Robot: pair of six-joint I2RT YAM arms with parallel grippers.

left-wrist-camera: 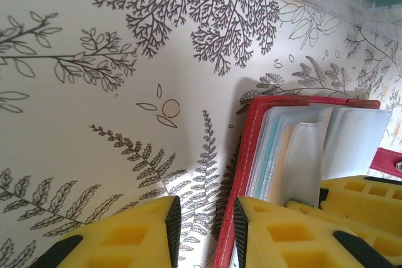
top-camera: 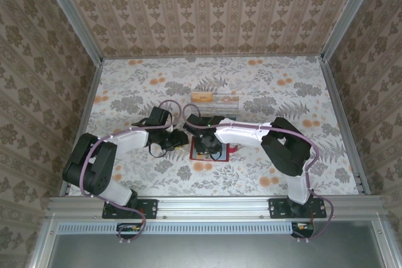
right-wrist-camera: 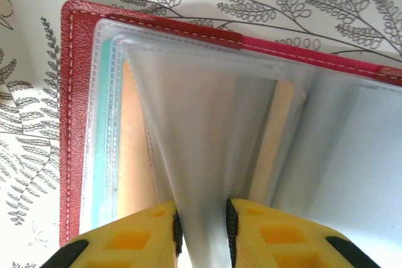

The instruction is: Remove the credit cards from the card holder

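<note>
The red card holder (top-camera: 217, 154) lies open on the flowered table, with both grippers at it. Its clear sleeves (right-wrist-camera: 107, 92) fan out from the red cover (right-wrist-camera: 75, 92). Tan credit cards (right-wrist-camera: 135, 155) show inside the sleeves, another tan edge (right-wrist-camera: 277, 136) further right. My right gripper (right-wrist-camera: 202, 218) is shut on a whitish leaf (right-wrist-camera: 201, 123) that rises from the holder; whether this is a card or a sleeve I cannot tell. My left gripper (left-wrist-camera: 206, 224) stands open at the holder's left edge (left-wrist-camera: 245, 155), one finger (left-wrist-camera: 276, 236) over the holder and the other (left-wrist-camera: 125, 240) over bare table.
A clear plastic compartment tray (top-camera: 213, 100) stands just behind the card holder. The holder's red closing tab (left-wrist-camera: 389, 161) sticks out on its right. Patterned walls close the table on three sides. Free table lies left and right of the arms.
</note>
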